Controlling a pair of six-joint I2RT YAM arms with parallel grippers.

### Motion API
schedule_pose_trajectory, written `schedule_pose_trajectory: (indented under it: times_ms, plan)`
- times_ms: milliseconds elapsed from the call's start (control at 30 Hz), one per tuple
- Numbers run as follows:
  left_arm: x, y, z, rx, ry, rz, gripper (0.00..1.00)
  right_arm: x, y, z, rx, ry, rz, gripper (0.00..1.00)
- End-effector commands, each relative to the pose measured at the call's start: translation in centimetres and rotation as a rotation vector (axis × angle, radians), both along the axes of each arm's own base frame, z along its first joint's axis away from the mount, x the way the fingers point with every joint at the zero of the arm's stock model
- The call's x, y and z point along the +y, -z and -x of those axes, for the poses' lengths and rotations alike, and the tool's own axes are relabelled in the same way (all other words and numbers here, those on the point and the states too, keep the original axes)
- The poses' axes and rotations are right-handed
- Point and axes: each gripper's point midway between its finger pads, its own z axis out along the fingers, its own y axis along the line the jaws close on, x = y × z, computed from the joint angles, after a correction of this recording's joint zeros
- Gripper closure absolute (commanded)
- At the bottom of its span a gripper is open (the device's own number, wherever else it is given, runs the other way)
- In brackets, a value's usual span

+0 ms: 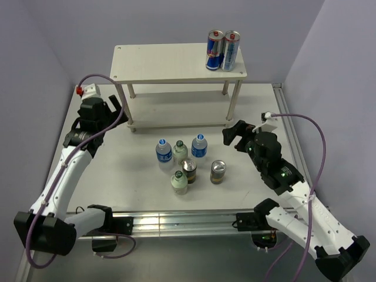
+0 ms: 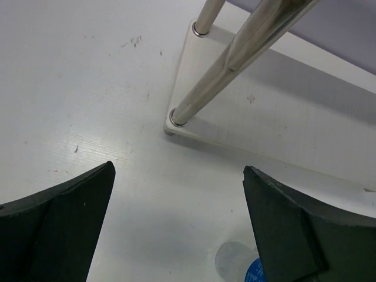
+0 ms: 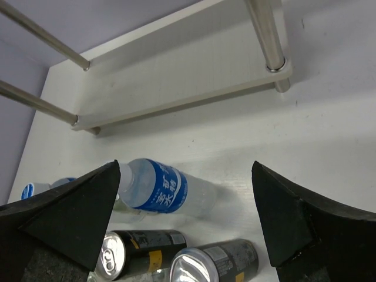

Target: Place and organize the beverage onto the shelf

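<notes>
Item: six small drinks, none yet shelved, standing upright in a tight cluster on the white bench (image 1: 126, 188) just in front of the low two-tier cream shelf (image 1: 170, 61) on thin metal legs. The set comprises two blue-labelled clear plastic water bottles (image 1: 164, 153), two clear green-capped bottles (image 1: 180, 182) and two short dark cans (image 1: 218, 171). Also present: two tall blue-and-silver cans (image 1: 222, 50) at the right end of the shelf's top board. Left hand (image 2: 177, 173): fingers wide apart, empty, high over the bench by the shelf's front-left leg. Right hand (image 3: 186, 167): fingers wide apart, empty, to the right of the cluster and aimed at it. Hazards, as judged: the drinks stand so close that widely spread fingers closing on one would likely nudge a neighbour, and the light, narrow bottles would tip most readily. The lower tier looks shallow under the top board, so a bottle carried in high could strike the board's edge or a leg. A careless reach over the top board could topple the tall cans. Surface: smooth matte white, a few faint scuffs, with a metal rail along the near edge. Room: plain pale lilac walls (image 1: 53, 35) close behind and on both sides.
</notes>
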Motion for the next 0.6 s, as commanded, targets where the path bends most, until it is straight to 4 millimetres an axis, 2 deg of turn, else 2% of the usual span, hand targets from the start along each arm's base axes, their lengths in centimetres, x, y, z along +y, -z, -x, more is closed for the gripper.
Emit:
schedule_pose_trajectory:
  times_ms: [0, 67, 100, 167, 200, 233, 267, 300, 333, 367, 400, 433, 467, 533, 567]
  plan:
    - [0.7, -2.5, 0.8, -0.119, -0.012, -0.030, 0.03, -0.7, -1.5, 0.7, -0.032, 0.071, 0.009, 0.00]
    - [0.6, -3.8, 0.9, -0.195, -0.004, -0.025, 0.03, -0.5, -1.5, 1.6, -0.085, 0.025, 0.055, 0.00]
    - [0.4, -3.3, 1.1, -0.199, 0.007, -0.027, 0.03, 0.5, -2.1, 2.0, -0.132, -0.029, 0.068, 0.00]
    - [-0.1, -3.7, 1.4, -0.219, 0.040, -0.043, 0.02, -0.3, -0.3, 1.8, -0.096, 0.041, 0.139, 0.00]
    - [-0.8, -3.6, 1.4, -0.207, 0.079, -0.048, 0.02, -1.5, -0.1, 2.1, -0.062, 0.122, 0.211, 0.00]
    - [-1.4, -3.8, 1.6, -0.205, 0.108, -0.039, 0.02, -1.7, 0.4, 2.1, -0.030, 0.142, 0.276, 0.00]
    - [-2.1, -3.4, 1.6, -0.187, 0.154, -0.046, 0.02, -0.9, 1.6, 1.8, 0.021, 0.136, 0.353, 0.00]
    - [-2.7, -3.3, 1.6, -0.184, 0.191, -0.045, 0.02, -0.6, 1.8, 2.0, 0.040, 0.127, 0.407, 0.00]
    - [-3.8, -3.0, 1.9, -0.172, 0.244, -0.030, 0.02, 0.9, 0.8, 2.3, 0.015, 0.101, 0.421, 0.00]
    - [-4.4, -2.8, 2.0, -0.163, 0.273, -0.029, 0.02, 1.9, 0.9, 2.3, 0.012, 0.067, 0.471, 0.00]
    - [-4.8, -2.7, 2.2, -0.159, 0.292, -0.030, 0.02, 3.1, 0.1, 2.4, -0.021, 0.037, 0.454, 0.00]
    - [-5.5, -2.9, 2.4, -0.170, 0.321, -0.029, 0.02, 4.6, 0.1, 3.0, -0.041, -0.026, 0.440, 0.00]
    - [-6.2, -3.5, 3.0, -0.194, 0.346, -0.024, 0.02, 5.0, -0.5, 3.3, -0.075, -0.070, 0.418, 0.00]
    - [-6.8, -3.9, 3.6, -0.219, 0.355, -0.011, 0.02, 6.7, -0.4, 3.9, -0.134, -0.178, 0.347, 0.00]
    - [-7.2, -4.2, 4.3, -0.230, 0.369, -0.005, 0.02, 6.8, -2.1, 4.3, -0.194, -0.198, 0.267, 0.00]
